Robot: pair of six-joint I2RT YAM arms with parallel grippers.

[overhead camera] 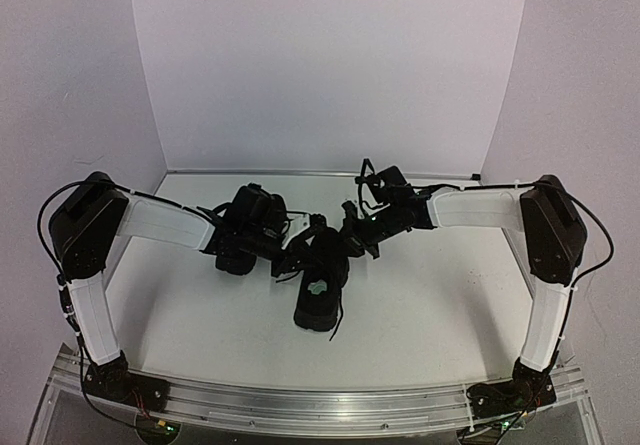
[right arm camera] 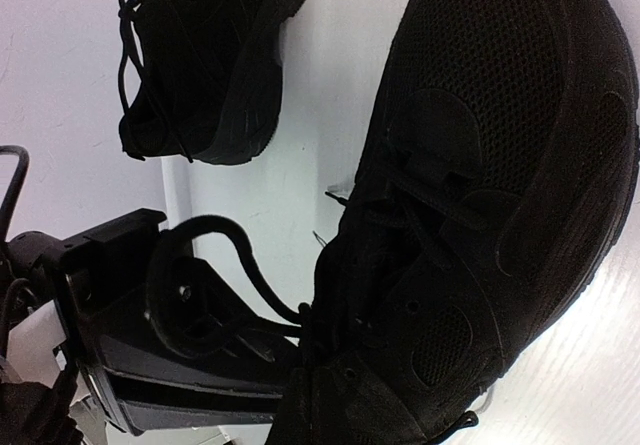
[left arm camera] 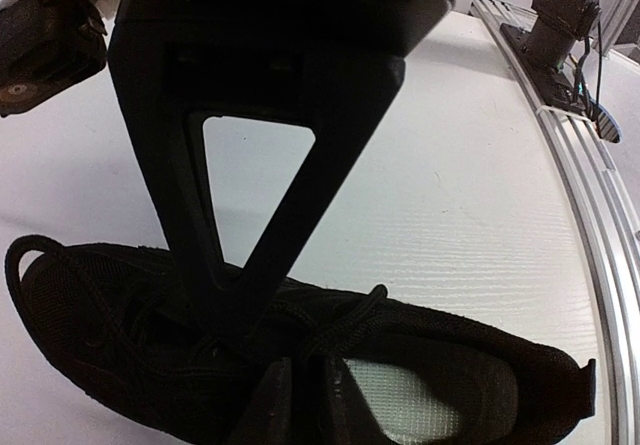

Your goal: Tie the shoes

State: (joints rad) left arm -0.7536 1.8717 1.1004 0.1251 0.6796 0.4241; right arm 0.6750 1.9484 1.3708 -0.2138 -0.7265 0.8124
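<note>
We see one of the shoes (overhead camera: 318, 312) at the middle of the table (overhead camera: 430, 305), its pale patch (left arm camera: 400, 400) showing inside. The second shoe (right arm camera: 210, 65) lies just left of it, apart. The left gripper (left arm camera: 255, 360) rests on the lacing with its fingers nearly together; whether a lace is caught we cannot tell. The right gripper (right arm camera: 280, 385) is pressed together at the same shoe's lacing, with a lace loop (right arm camera: 205, 223) arching beside its fingers.
</note>
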